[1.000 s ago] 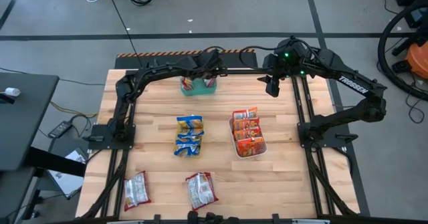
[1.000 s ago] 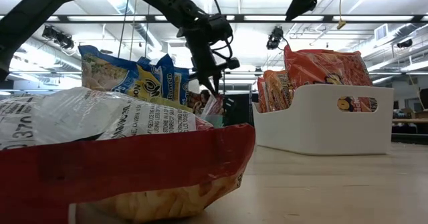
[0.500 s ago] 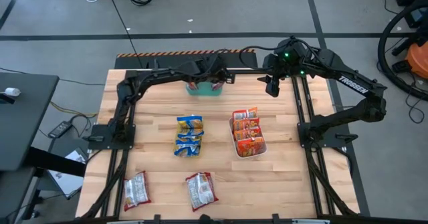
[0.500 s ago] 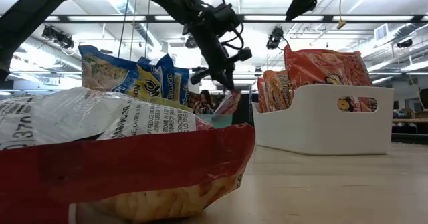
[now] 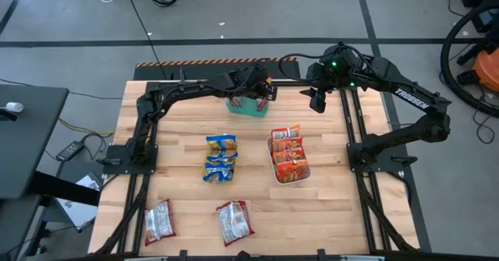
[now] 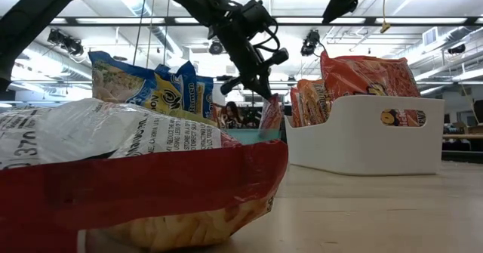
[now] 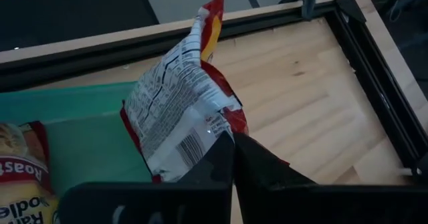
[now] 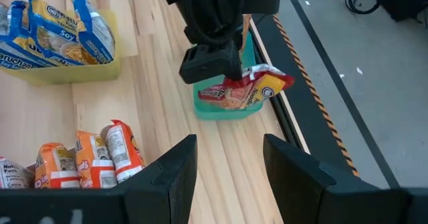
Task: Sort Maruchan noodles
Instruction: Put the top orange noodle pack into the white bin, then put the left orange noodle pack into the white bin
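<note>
My left gripper (image 5: 263, 89) is at the table's far middle, over the right end of the green tray (image 5: 243, 109), shut on a silvery white and red noodle packet (image 7: 180, 110). A yellow-and-red noodle packet (image 7: 17, 177) lies in that tray. The right wrist view shows the held packet (image 8: 251, 90) sticking out past the tray (image 8: 224, 110). My right gripper (image 5: 317, 101) hovers open at the far right, touching nothing. Two more white-and-red packets (image 5: 158, 219) (image 5: 234, 220) lie flat near the near edge. My left gripper pinches the white-and-red packet between its two shut fingers at one edge (image 7: 217, 136), coming from above and pointing down. The packet hangs tilted below the fingers (image 6: 270, 113) over the tray's right end. Whether its lower end touches the tray, I cannot tell.
A yellow tray (image 5: 221, 158) of blue-and-yellow packets stands mid-table. Beside it, to the right, a white tray (image 5: 289, 156) holds orange-red packets. Bare wood lies between the trays and the near edge. The arms' black frames run along both sides.
My left gripper, shut on the packet throughout, has moved toward the table's right edge and risen a little. The packet has swung with it from inside the green tray to the tray's right end. The green tray itself has slid a short way to the right.
</note>
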Robot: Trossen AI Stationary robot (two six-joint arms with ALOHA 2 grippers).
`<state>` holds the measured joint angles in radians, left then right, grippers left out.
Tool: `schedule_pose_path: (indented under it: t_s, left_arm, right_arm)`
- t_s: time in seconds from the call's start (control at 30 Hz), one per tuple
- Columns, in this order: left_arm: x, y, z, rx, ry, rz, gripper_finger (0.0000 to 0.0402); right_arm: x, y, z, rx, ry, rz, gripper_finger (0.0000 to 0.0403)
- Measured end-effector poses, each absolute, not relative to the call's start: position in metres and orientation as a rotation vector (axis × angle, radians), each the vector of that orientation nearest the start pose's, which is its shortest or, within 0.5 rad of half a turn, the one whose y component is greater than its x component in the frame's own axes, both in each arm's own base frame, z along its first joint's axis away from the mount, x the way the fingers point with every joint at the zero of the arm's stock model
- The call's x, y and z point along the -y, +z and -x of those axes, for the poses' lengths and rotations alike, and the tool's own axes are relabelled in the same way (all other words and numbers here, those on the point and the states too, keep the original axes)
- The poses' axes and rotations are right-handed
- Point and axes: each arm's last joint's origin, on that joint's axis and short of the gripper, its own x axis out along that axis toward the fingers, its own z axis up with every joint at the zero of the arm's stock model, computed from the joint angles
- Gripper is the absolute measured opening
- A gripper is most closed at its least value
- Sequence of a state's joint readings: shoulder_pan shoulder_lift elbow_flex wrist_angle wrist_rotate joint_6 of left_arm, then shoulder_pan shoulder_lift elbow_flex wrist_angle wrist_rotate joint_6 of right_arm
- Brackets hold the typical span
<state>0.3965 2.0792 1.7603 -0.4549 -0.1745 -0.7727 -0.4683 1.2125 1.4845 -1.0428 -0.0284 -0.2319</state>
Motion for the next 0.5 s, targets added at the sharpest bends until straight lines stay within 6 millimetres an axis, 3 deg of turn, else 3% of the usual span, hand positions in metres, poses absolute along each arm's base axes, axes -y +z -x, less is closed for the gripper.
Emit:
schedule_pose_path:
  t_s: [0.23,0.5]
  left_arm:
    - [-0.1803,0.2426,-0.4341,-0.564,0.768,0.818,0.0034]
    - [-0.1832,0.2475,-0.4291,-0.616,0.663,0.801,0.0117]
  right_arm:
    - [0.0971,0.4070,-0.1937,-0.792,-0.334,0.010,0.0177]
    - [0.0970,0.4070,-0.1937,-0.787,-0.347,-0.020,0.0177]
